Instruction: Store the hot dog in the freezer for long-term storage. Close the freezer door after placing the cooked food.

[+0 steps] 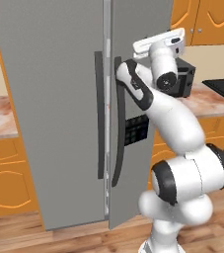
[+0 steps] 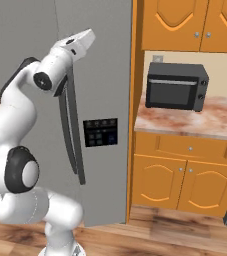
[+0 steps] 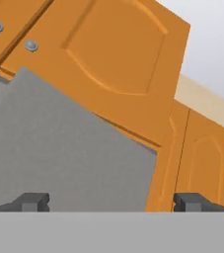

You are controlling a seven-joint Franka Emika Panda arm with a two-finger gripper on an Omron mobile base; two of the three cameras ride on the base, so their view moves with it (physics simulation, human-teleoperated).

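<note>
standing in front of the tall grey two-door fridge, the white arm reaches up and bends toward the freezer door point(image 1: 133, 163), the narrower door with a long dark vertical handle point(image 1: 117, 123) and a dark dispenser panel point(image 2: 100, 132). freezer door sits slightly ajar in the left base view, its lower edge swung out a little from the wider plain grey door point(image 1: 49, 108) beside it. the two dark handles run side by side near the middle seam. jaws point(image 3: 111, 201) are up high by the top of the freezer door, next to the handle's upper end in the left base view. in the hand view the two dark fingertips point(image 3: 32, 201) stand well apart, wide open, nothing between them; behind them is grey door surface and an orange upper cabinet point(image 3: 118, 54) with small round knobs. right base view shows the hand's white end at the door's upper part, jaws themselves hidden there. black microwave point(image 2: 176, 86) sits on the marble-pattern table point(image 2: 195, 120) to the right of the fridge, orange cabinets above and below it, wood floor point(image 2: 160, 235) underneath. inside of the freezer is hidden behind the door. hot dog: cannot tell where it is, no frame makes it out.
</note>
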